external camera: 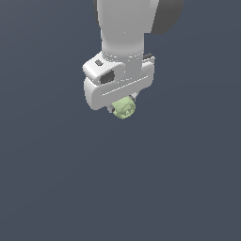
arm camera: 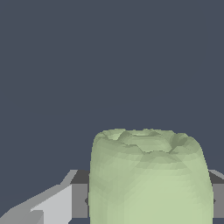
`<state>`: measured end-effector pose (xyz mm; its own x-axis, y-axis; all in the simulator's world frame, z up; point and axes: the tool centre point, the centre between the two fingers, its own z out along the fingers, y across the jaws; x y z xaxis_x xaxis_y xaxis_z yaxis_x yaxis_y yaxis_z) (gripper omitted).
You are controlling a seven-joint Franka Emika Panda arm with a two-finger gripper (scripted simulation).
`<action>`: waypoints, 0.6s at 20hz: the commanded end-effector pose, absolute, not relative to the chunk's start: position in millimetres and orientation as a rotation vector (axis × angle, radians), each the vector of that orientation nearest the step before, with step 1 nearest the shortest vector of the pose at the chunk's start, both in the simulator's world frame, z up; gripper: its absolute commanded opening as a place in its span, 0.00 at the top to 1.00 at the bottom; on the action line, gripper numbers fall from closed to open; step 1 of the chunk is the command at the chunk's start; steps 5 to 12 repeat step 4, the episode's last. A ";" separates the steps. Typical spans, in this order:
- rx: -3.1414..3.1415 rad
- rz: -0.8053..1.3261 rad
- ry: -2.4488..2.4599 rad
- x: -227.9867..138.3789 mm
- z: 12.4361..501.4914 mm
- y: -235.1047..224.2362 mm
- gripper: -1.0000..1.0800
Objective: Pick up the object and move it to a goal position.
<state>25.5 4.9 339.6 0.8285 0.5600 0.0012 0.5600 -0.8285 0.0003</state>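
Note:
The object is a small pale yellow-green lumpy block. It sits right under the white gripper, held up off the dark floor. In the wrist view the object fills the space between the two fingers, which press against its sides. The gripper is shut on the object. Most of the fingers are hidden behind the hand in the exterior view.
A plain dark blue-grey surface fills the background in both views. The white arm comes down from the top of the exterior view. No goal marker shows.

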 end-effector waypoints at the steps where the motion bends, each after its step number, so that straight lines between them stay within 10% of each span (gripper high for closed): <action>1: -3.003 0.000 -0.920 26.4 344.9 4.4 1.00; 12: -3.003 0.000 -0.920 26.9 346.5 4.3 1.00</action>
